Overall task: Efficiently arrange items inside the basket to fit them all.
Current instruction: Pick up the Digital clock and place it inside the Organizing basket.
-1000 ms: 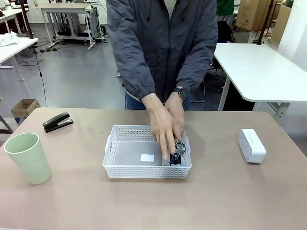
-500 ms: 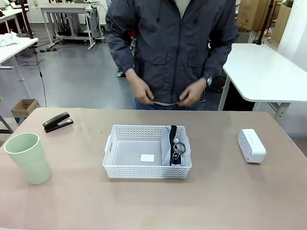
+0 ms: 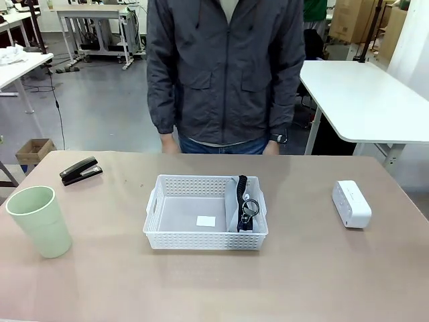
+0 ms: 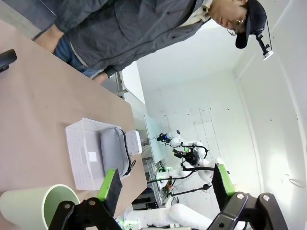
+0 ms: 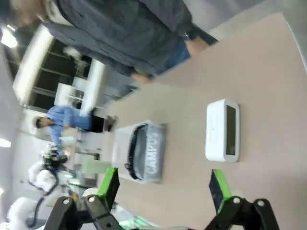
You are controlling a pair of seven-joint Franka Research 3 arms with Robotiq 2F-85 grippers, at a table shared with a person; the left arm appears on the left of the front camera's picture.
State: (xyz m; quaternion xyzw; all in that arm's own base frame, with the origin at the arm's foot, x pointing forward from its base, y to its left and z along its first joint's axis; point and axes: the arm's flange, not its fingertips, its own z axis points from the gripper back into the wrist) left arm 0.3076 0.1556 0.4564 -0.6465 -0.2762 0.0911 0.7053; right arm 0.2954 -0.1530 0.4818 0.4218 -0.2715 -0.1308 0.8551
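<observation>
Basket (image 3: 201, 240) sits mid-bench: shallow, rigid white plastic with lattice walls. Inside it the pouch (image 3: 236, 201), soft grey fabric with a black zipper, stands on edge against the basket's right end wall. The box (image 3: 351, 203), hard, white and round-cornered, lies well right of the basket. The cup (image 3: 40, 221), smooth, pale green and tapered, stands upright well left of the basket; the stapler (image 3: 81, 170), black, lies beyond the cup.

Left fingers (image 4: 109, 187) and right fingers (image 5: 109, 184) are spread wide, holding nothing.

Risks, as judged: the limp pouch may slump flat and take floor the other three need. The cup's smooth taper may slip in a pinch — laid down, it may roll.
</observation>
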